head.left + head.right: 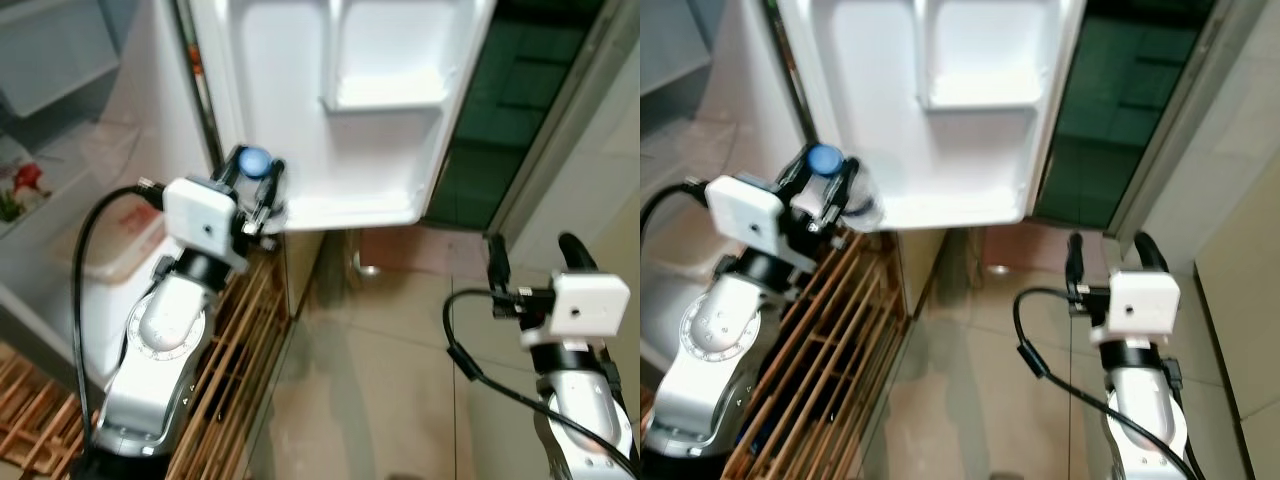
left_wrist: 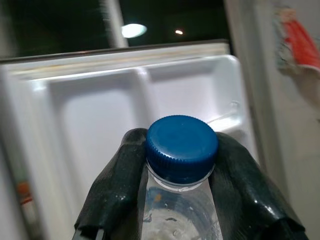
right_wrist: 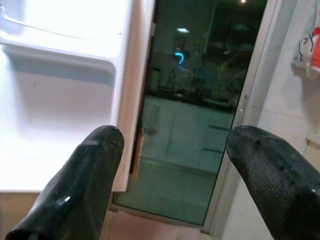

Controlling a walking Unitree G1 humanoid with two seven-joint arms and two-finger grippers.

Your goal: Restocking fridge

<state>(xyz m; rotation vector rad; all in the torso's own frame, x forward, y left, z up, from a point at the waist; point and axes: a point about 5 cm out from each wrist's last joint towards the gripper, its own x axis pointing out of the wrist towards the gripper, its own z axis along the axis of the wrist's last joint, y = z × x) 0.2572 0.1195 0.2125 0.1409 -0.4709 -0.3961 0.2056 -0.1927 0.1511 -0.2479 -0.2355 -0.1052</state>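
The robot stands on a beige tiled floor (image 1: 390, 360) in front of an open white fridge door (image 1: 340, 110), and all places below are given from this door. The inner side of the door faces the robot and shows moulded white shelves; one small shelf (image 1: 385, 95) sits in the upper middle part. Past the right edge of the door there is a dark glass doorway (image 1: 510, 100) with a pale frame. Below the left corner of the door stands a wooden slatted rack (image 1: 235, 350).

The left gripper (image 1: 258, 182) is raised at the lower left corner of the door, just beside its bottom edge. Its two black fingers are closed around the neck of a clear plastic bottle (image 2: 177, 220) with a blue cap (image 2: 181, 147). In the left wrist view the fingers (image 2: 112, 190) press on both sides of the neck, and the cap points up.

The right gripper (image 1: 530, 262) is low and to the right of the door, well apart from it, over the floor. Its fingers (image 3: 85, 185) are spread wide and hold nothing.
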